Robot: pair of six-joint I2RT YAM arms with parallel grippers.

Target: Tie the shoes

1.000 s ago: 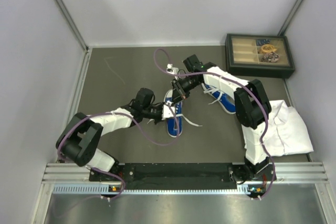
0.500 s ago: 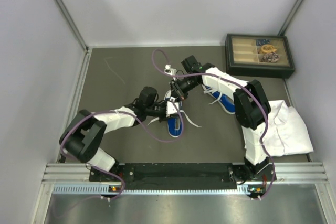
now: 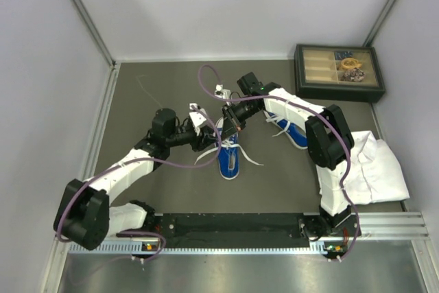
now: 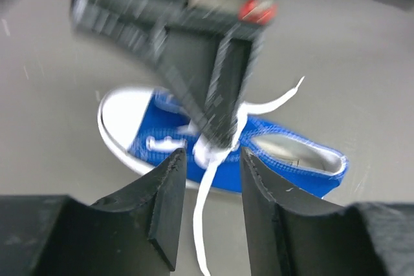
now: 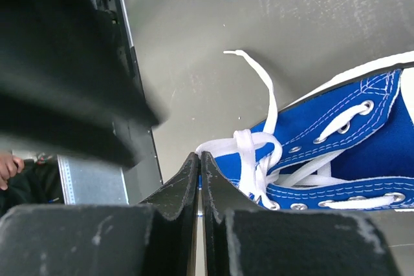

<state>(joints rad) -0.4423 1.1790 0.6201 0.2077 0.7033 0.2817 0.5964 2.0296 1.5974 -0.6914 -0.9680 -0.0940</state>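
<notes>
Blue shoe (image 3: 230, 160) lies mid-surface (image 3: 151, 94), well left of the box (image 3: 338, 72) and nearer the arms; second shoe (image 3: 296, 135) closer to the box. Left hand (image 4: 210, 179) fingers apart, white lace (image 4: 204, 224) running between them. Right hand (image 5: 199, 172) fingers pressed together at the lace knot, can't tell if pinching it

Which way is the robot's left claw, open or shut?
Open. The left gripper's fingers stand apart, and a white lace runs through the gap between them.
</notes>
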